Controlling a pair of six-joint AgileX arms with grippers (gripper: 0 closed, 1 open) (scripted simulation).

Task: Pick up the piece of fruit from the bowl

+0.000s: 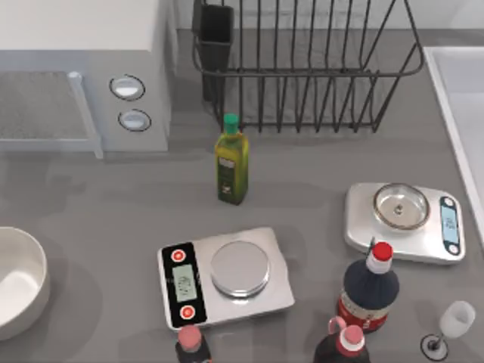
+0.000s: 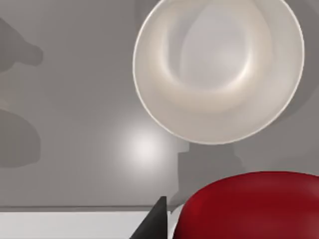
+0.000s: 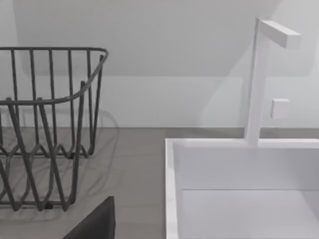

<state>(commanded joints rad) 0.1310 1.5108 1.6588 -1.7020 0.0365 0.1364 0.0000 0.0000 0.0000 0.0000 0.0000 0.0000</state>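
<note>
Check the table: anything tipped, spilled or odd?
Nothing stands out. The bowl sits upright and empty at the table's left edge; the piece of fruit is lifted clear of it in my left tool. Both scales lie flat; the oil bottle and the glass stand upright. My right arm idles near the sink.

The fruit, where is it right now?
Out of the bowl: in the left wrist view the piece of fruit sits close under the camera at the left hand, above the table beside the bowl, which is empty.
</note>
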